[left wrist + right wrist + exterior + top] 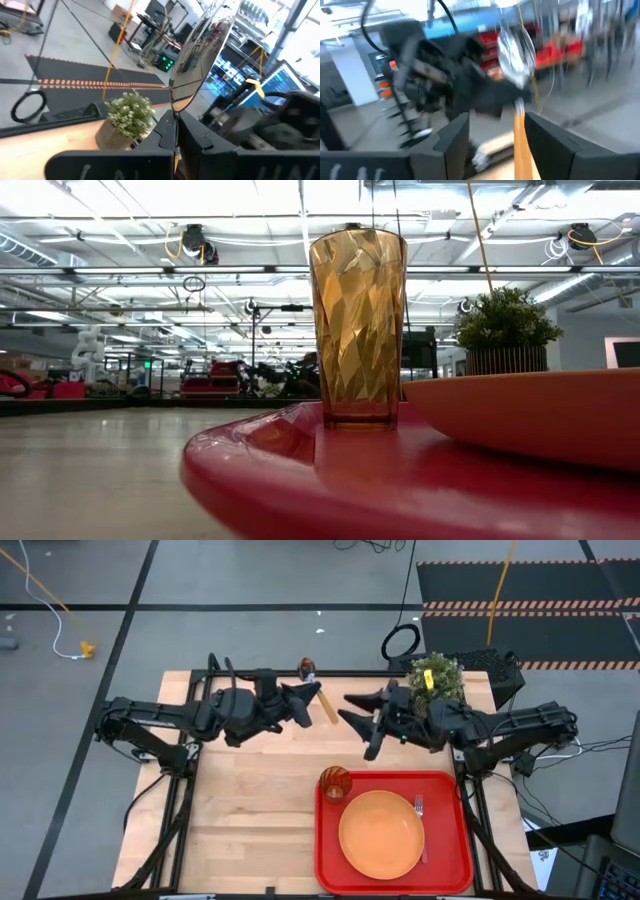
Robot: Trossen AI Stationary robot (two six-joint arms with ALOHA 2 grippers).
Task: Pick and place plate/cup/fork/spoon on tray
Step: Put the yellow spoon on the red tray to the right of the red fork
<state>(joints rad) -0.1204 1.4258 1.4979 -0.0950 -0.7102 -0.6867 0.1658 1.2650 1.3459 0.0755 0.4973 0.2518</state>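
The left gripper [312, 698] hangs over the far middle of the wooden table [250, 810], its fingers pinched together on the spoon [322, 700]. In the high view the spoon's silver bowl points toward the table's far edge and its orange handle slants back toward the tray [330, 840]. The left wrist view shows the shiny bowl standing up just past the closed fingertips. The right gripper [348, 712] sits just beside it, facing the left one. In the right wrist view its two fingers [455, 135] stand apart with the orange handle of the spoon [520, 145] between them, and it is not clear whether either finger touches the handle. The potted plant [437, 680] stands at the far right of the table, behind the right arm. The red tray lies at the near right and carries the other three things. The orange plate [381, 833] is in its middle. The amber cup [335, 783] stands upright in the far left corner, close to the plate's rim. The fork [421, 825] lies along the plate's right side, tines toward the far edge.
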